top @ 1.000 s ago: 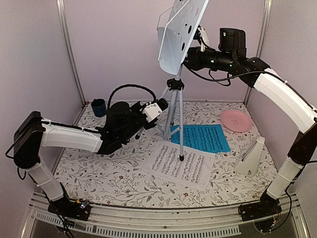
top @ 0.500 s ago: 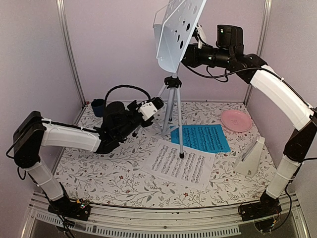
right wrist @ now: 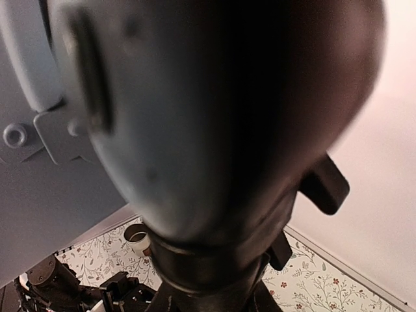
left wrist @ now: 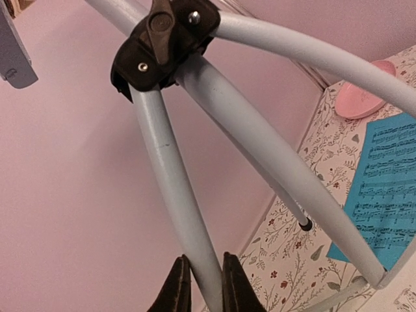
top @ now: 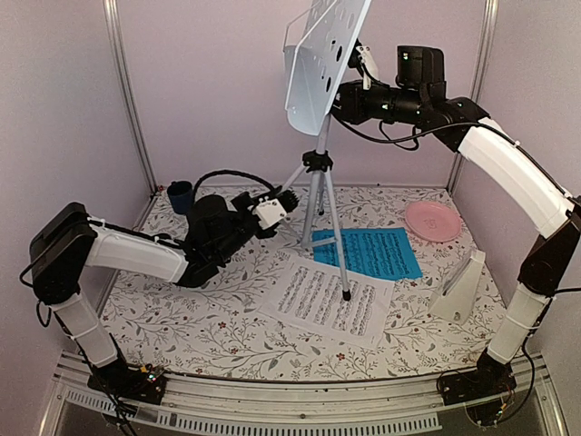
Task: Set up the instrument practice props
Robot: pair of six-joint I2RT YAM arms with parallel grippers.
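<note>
While the top view puts the music stand (top: 318, 64) mid-table, one foot on the white music sheet (top: 313, 304), my right gripper (top: 349, 94) behind its tray grips the stand. On the left wrist, my left gripper (left wrist: 200, 289) pinches a stand leg, nearly closed. The right wrist shows mostly blur.

We see the silver tripod music stand (top: 315, 162) upright near the middle of the table (top: 182, 336). Its three legs splay from a black hub, and the front leg's black foot rests on the white music sheet (top: 313, 295). Its perforated grey-white tray (top: 320, 64) sits high on the post, steeply tilted. The white sheet lies flat and skewed, printed side up. Just beside its far edge lies the blue music sheet (top: 377, 254), also flat. The white pyramid metronome (top: 461, 289) stands right of both sheets, apart from them.
</note>
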